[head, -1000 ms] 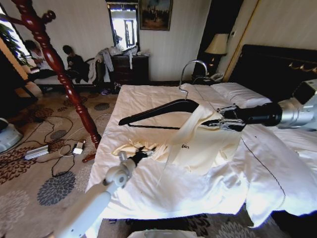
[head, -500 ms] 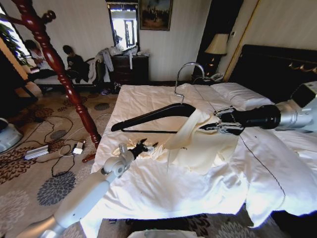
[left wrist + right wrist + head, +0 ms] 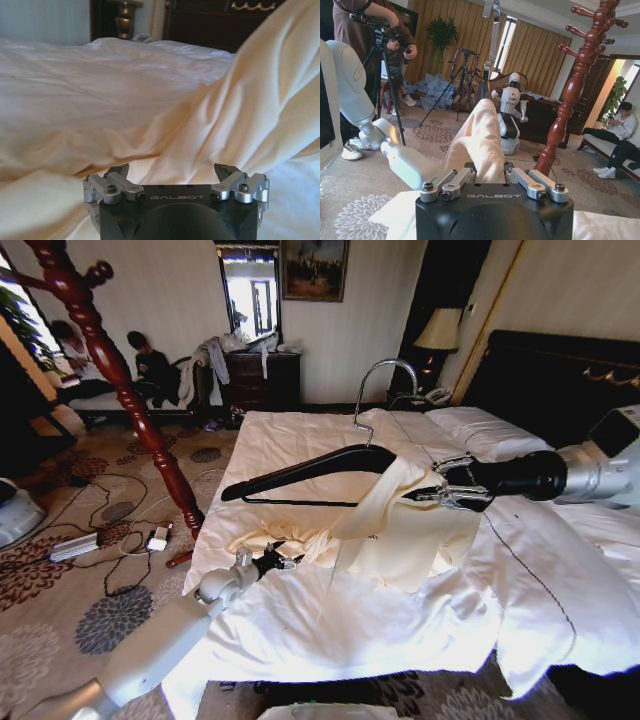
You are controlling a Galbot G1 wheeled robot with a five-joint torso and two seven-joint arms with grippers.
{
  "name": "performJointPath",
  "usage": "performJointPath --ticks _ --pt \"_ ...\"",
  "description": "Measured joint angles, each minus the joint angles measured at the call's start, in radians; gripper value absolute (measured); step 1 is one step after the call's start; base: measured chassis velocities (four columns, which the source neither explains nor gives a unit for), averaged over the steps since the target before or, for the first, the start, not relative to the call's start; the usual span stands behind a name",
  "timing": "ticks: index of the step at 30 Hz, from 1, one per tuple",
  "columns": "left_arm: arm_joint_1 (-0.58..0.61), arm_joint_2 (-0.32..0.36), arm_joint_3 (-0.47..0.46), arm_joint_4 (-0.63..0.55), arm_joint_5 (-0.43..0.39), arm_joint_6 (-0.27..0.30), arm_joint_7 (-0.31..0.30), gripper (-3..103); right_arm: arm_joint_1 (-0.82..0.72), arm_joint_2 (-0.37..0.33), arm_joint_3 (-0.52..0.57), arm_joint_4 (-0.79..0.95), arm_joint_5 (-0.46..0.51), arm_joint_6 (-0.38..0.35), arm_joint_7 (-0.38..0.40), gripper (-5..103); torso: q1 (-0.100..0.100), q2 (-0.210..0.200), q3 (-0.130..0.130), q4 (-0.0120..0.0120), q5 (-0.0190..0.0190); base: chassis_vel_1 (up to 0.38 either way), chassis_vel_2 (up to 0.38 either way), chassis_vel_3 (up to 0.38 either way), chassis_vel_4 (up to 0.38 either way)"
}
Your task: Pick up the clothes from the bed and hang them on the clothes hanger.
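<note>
1. the right gripper (image 3: pixel 440 495) holds the black hanger (image 3: pixel 310 470) up over the bed (image 3: pixel 300 435), and its jaws are closed on the hanger's end through a fold of the cream garment (image 3: pixel 400 540). in the right wrist view the cloth rises straight from between the jaws, so the grip looks firm. judging by this, that arm should keep the hanger level and steady.

2. one shoulder of the garment is draped over the near end of the hanger. the rest trails down onto the white quilt, and a loose part lies spread toward the left side of the bed.

3. the left gripper (image 3: pixel 268 562) sits low at that loose edge. the left wrist view shows its jaws spread wide with nothing between them, and the cloth lies just ahead.

4. to do this step well, the left jaws should close on one layer of the cream cloth only. the quilt beneath is nearly the same pale shade, so it could easily be caught along with it.

5. once gripped, the cloth would likely need lifting up and across toward the bare end of the hanger, without dragging the draped shoulder off.

6. the silver hook (image 3: pixel 385 380) stands free above, and should be left clear.
</note>
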Motion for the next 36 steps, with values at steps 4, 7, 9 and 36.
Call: performJointPath --ticks 4,7,9,36 --pt "-0.044 -0.025 0.036 0.028 0.012 -0.001 0.025 96 0.001 -0.003 0.0 0.005 0.007 0.003 0.005 20 0.0 0.0 0.0 -0.0001 0.0 0.0 0.0 0.0 0.0" --pt "-0.092 -0.04 0.083 0.061 0.027 -0.01 0.065 94 0.002 -0.004 0.001 0.015 0.011 0.009 0.011 20 0.0 0.0 0.0 0.0 0.0002 0.0 0.0 0.0 0.0" --pt "-0.103 -0.046 0.094 0.071 0.037 -0.017 0.077 90 0.001 -0.004 0.001 0.018 0.012 0.011 0.012 20 0.0 0.0 0.0 0.0001 0.0001 0.0 0.0 0.0 0.0" --pt "-0.063 -0.023 -0.16 0.02 -0.164 -0.052 0.131 0 -0.044 0.048 -0.037 -0.08 -0.086 0.043 0.072 20 0.0 0.0 0.0 0.0002 -0.0003 0.0 0.0 0.0 0.0"
